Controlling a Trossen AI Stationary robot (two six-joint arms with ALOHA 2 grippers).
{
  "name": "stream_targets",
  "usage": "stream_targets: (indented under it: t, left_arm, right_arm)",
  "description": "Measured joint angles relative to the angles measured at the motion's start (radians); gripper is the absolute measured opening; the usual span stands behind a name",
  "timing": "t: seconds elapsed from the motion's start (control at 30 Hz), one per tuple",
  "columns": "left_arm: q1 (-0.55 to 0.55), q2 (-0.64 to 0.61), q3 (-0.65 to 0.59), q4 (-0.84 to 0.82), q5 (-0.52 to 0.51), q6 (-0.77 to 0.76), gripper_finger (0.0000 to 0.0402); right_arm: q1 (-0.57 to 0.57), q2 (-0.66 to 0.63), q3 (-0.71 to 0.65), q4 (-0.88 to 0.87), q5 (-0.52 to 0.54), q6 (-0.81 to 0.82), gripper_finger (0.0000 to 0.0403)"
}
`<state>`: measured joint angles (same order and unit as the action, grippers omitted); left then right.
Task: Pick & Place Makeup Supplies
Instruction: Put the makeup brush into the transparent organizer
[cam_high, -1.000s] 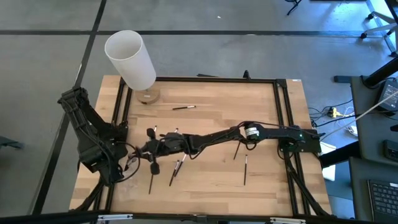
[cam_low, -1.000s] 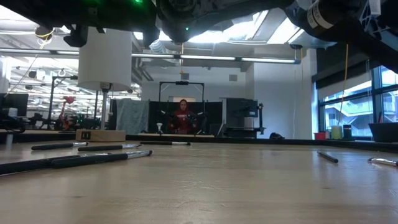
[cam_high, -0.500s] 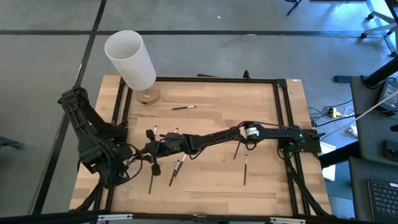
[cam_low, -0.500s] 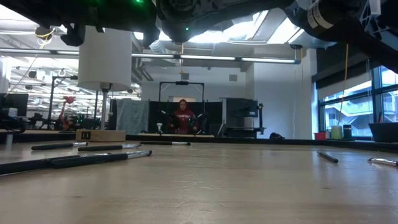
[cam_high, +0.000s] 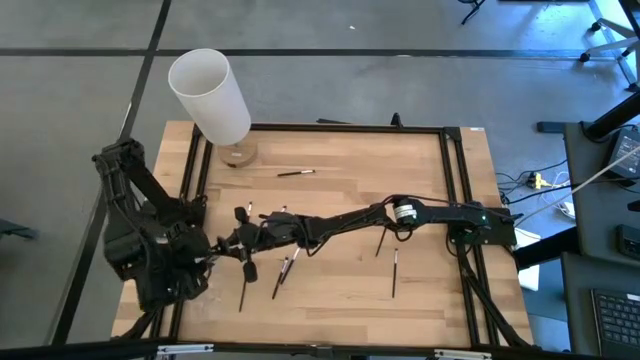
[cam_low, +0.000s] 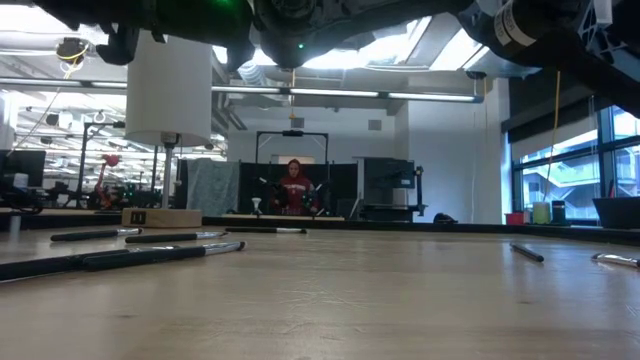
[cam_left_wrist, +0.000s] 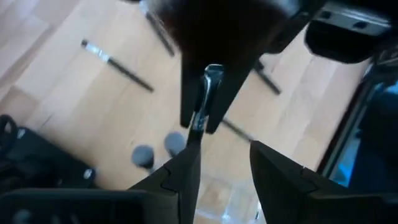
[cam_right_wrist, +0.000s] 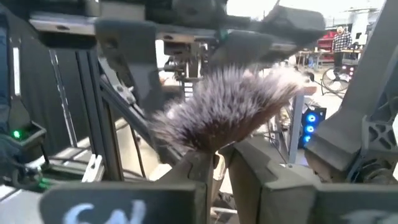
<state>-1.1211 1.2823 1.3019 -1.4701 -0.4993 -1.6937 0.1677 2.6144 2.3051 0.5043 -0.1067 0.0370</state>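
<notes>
Over the left side of the table, fluffy brush clamped in right end effector, left end effector facing it

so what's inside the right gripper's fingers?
A fluffy-headed brush sits pinched in the right gripper. Its bristles fan out above the fingers; they cover the handle.

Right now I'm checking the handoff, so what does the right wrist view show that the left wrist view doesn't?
Only the right wrist view shows the fluffy brush head, fanned out above the right gripper, whose fingers are shut on the brush. Only the left wrist view shows the wooden table below, loose brushes lying on it, and the left gripper open. Both show that same brush gripped by the right gripper.
</notes>
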Motion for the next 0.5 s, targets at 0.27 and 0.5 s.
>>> stream_targets:
  t: [0.27, 0.5]
  left_arm:
    - [-0.041, 0.01, -0.003, -0.056, -0.074, -0.074, 0.0139]
    - [-0.05, 0.01, -0.003, -0.056, -0.141, -0.051, 0.0121]
  right_arm:
    - [0.0, 0.0, 0.0, 0.036, -0.047, 0.019, 0.0042]
    - [0.0, -0.001, 0.0, 0.036, -0.054, 0.019, 0.0042]
